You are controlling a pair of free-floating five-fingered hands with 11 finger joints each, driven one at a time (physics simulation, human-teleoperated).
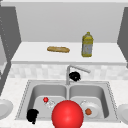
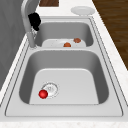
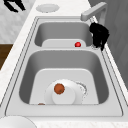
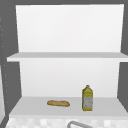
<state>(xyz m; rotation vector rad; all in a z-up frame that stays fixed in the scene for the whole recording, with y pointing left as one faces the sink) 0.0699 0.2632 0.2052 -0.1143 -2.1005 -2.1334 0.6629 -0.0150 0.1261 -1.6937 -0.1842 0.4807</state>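
My right hand [image 1: 74,76] hangs just under the faucet spout [image 1: 78,68], beside its post, above the divider between the two basins. In the right side view this right hand [image 3: 99,35] has relaxed fingers pointing down and holds nothing; the left side view has the right hand [image 2: 35,21] by the faucet [image 2: 27,22]. My left hand [image 1: 32,115] floats in front of the counter, off the front left corner of the sink, fingers spread, also empty. A small red ball [image 1: 45,99] lies by the left basin's drain [image 2: 50,89]. A large red sphere [image 1: 67,115] shows in front of the sink.
A white plate [image 3: 72,96] with a brown ball [image 3: 59,88] lies in the right basin. Plates stand on the counter at the left [image 1: 5,107] and right [image 1: 123,112]. On the shelf above are a bread loaf [image 1: 58,49] and a yellow bottle [image 1: 87,45].
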